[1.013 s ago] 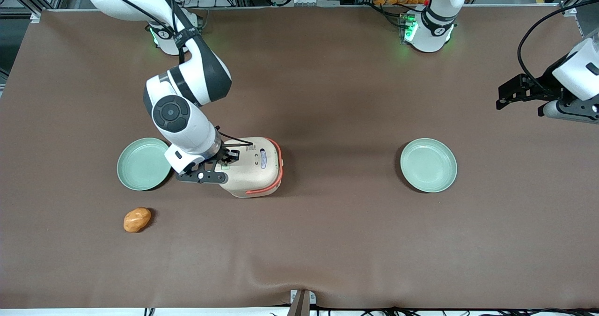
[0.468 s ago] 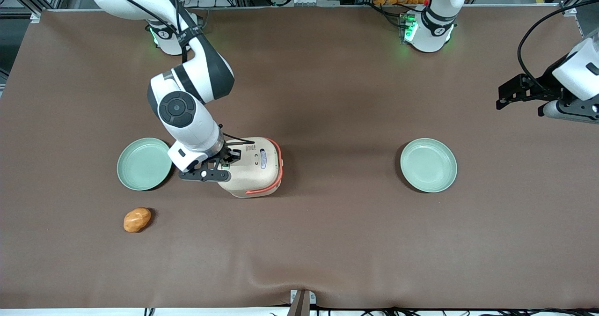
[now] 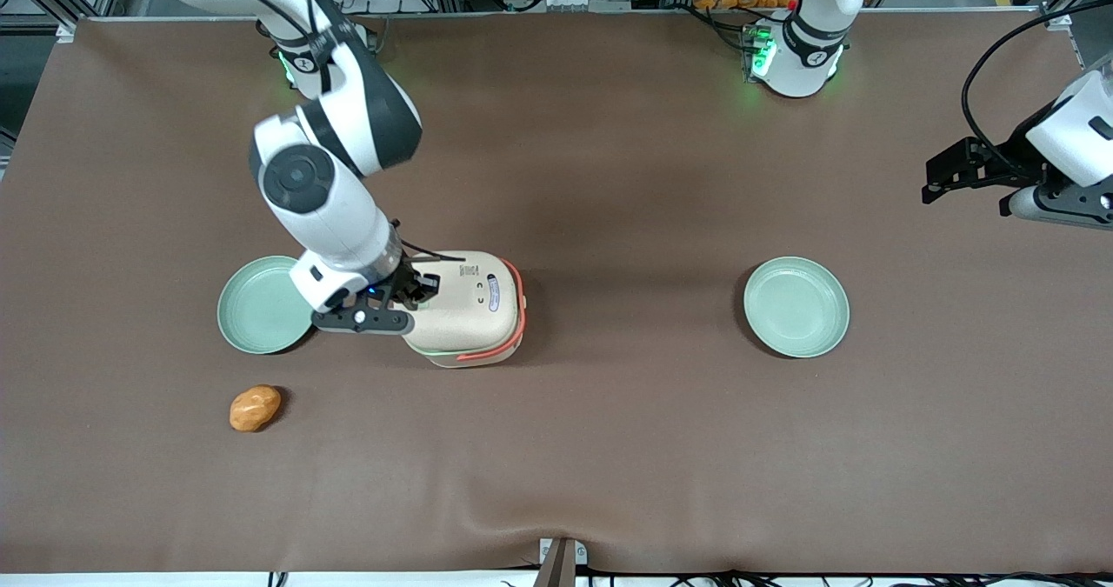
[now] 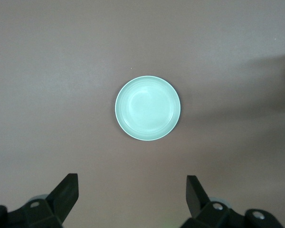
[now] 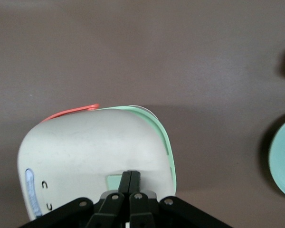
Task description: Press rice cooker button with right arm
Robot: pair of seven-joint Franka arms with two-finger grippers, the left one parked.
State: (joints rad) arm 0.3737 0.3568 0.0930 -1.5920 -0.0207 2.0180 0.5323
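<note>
The rice cooker (image 3: 469, 309) stands on the brown table, cream lid up, with a coral-orange handle (image 3: 516, 309) and a mint-green rim. In the right wrist view the cooker (image 5: 85, 152) shows its lid, the mint rim (image 5: 166, 142) and a pale green button patch (image 5: 115, 181). The right arm (image 3: 322, 178) reaches down over the cooker. Its gripper (image 3: 416, 296) is shut, with nothing between its fingers. The joined fingertips (image 5: 129, 175) rest on the green button patch at the lid's edge nearest the working arm's end.
A mint-green plate (image 3: 263, 305) lies beside the cooker toward the working arm's end, also seen in the right wrist view (image 5: 284, 159). An orange potato-like lump (image 3: 255, 407) lies nearer the front camera. A second plate (image 3: 796, 307) (image 4: 147, 108) lies toward the parked arm's end.
The right arm's wrist and elbow have risen a little. The cooker's lid has lifted a little, showing more mint rim. The gripper stays at the lid edge.
</note>
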